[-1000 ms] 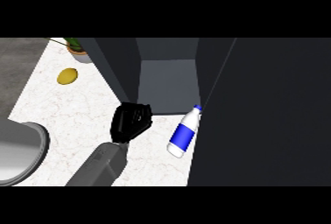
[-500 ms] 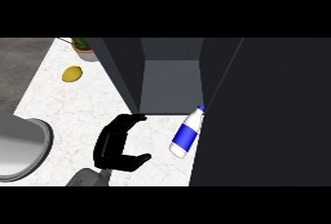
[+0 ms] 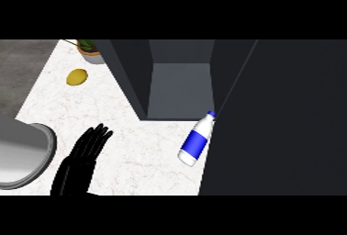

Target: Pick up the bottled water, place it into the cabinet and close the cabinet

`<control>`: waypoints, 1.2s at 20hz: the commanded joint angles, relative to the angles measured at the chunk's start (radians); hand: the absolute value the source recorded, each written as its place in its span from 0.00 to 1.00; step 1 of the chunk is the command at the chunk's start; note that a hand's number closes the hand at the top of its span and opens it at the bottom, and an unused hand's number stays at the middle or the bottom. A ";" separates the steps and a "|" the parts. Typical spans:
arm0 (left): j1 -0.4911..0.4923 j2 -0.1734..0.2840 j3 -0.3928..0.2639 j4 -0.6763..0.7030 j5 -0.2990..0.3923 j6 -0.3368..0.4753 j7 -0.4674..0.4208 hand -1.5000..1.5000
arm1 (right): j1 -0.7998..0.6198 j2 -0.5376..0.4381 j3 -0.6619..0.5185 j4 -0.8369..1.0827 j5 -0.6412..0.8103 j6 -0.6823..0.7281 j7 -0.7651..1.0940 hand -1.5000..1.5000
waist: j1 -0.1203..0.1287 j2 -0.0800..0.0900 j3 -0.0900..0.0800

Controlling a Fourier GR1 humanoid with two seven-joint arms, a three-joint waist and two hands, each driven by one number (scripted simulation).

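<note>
White-and-blue bottled water (image 3: 195, 143) lying tilted on counter (image 3: 136, 137); cap toward cabinet (image 3: 177, 87).

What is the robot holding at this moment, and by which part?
Nothing. The left hand is open, apart from the bottled water lying on the counter.

White marbled counter (image 3: 136, 137), grey floor (image 3: 24, 59) beyond, sink (image 3: 20, 156) left.

glossy black robot hand (image 3: 86, 149), slender segmented fingers.
</note>
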 commanded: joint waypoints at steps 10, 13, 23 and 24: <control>0.173 0.222 0.150 -0.152 0.015 -0.046 -0.025 0.00 | -0.177 0.037 0.396 -0.236 0.221 -0.240 0.133 1.00 | -0.003 -0.004 -0.004; 0.231 0.268 0.164 -0.205 0.031 -0.094 -0.039 0.00 | -0.302 0.056 0.482 -0.175 0.242 -0.295 0.150 1.00 | 0.022 -0.011 -0.006; 0.307 0.323 0.207 -0.324 0.074 -0.104 0.003 0.00 | -0.696 0.300 0.814 0.144 0.490 -0.575 0.203 1.00 | 0.033 -0.005 -0.004; 0.300 0.345 0.238 -0.329 0.094 -0.107 0.016 0.00 | -0.724 0.335 0.856 0.119 0.532 -0.625 0.243 1.00 | 0.020 -0.009 -0.005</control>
